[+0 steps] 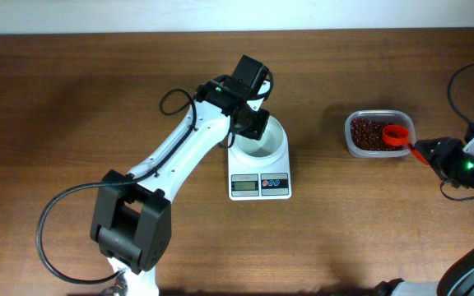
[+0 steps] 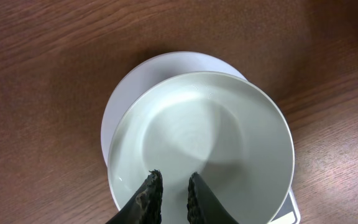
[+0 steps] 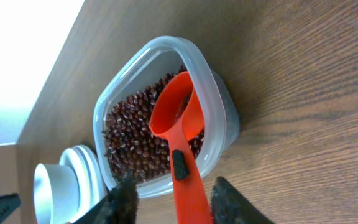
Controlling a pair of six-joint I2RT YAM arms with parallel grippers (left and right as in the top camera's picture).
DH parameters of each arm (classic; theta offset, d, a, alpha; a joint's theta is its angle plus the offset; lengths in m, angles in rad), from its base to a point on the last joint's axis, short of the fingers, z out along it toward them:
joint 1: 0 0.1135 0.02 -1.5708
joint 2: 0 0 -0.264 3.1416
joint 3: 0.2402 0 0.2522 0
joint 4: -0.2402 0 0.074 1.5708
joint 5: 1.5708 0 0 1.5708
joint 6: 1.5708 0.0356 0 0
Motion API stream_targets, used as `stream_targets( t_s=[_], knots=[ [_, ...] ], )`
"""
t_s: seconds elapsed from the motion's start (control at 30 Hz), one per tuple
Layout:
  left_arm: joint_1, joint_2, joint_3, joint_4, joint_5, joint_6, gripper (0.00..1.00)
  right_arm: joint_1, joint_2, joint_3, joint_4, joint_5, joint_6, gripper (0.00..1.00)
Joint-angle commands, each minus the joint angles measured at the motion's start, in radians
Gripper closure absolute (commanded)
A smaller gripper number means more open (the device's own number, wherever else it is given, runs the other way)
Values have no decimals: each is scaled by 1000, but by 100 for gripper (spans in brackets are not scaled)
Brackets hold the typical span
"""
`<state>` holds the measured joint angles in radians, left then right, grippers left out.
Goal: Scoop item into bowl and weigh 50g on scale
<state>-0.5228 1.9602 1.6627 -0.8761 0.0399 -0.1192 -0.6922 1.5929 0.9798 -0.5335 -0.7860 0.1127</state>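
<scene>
Beans (image 1: 370, 131), dark red-brown, lie in a loose heap inside a clear plastic tub (image 1: 347, 136) on the right part of the wooden table (image 1: 56, 99), well apart from the scale. A red scoop (image 1: 396, 136) hangs with its cup over the heap at the tub's right end, the cup's inside showing bare red. Its handle runs back to the right gripper (image 1: 434, 152), which is part open around it.

The white bowl (image 1: 263, 141) stands on the white scale (image 1: 259, 171) near the table's middle, its inside smooth and white. The scale's grey display (image 1: 244, 186) and coloured buttons (image 1: 274, 182) face the near edge.

The left gripper (image 2: 173, 186) hovers over the bowl's far-left rim. Its fingers (image 2: 151, 190) are drawn close with only a narrow slit between them, and they grasp nothing.
</scene>
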Motion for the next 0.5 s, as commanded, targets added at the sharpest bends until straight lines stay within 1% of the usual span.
stream_targets(
  t_s=[0.0,0.13,0.17,0.2,0.23,0.43,0.47],
  knots=[
    [-5,11,6,-1,-10,8,82,5,9,0,16,-30,45,67],
    [-5,11,6,-1,-10,8,82,5,9,0,43,-29,130,81],
    [-5,11,6,-1,-10,8,83,5,9,0,52,-30,168,86],
    [-5,11,6,-1,-10,8,82,5,9,0,53,-30,191,94],
    [-5,11,6,-1,-10,8,83,5,9,0,52,-30,196,96],
    [-5,11,6,-1,-10,8,82,24,9,32,47,-3,196,96],
    [-5,11,6,-1,-10,8,83,35,9,48,24,11,195,95]
  ],
)
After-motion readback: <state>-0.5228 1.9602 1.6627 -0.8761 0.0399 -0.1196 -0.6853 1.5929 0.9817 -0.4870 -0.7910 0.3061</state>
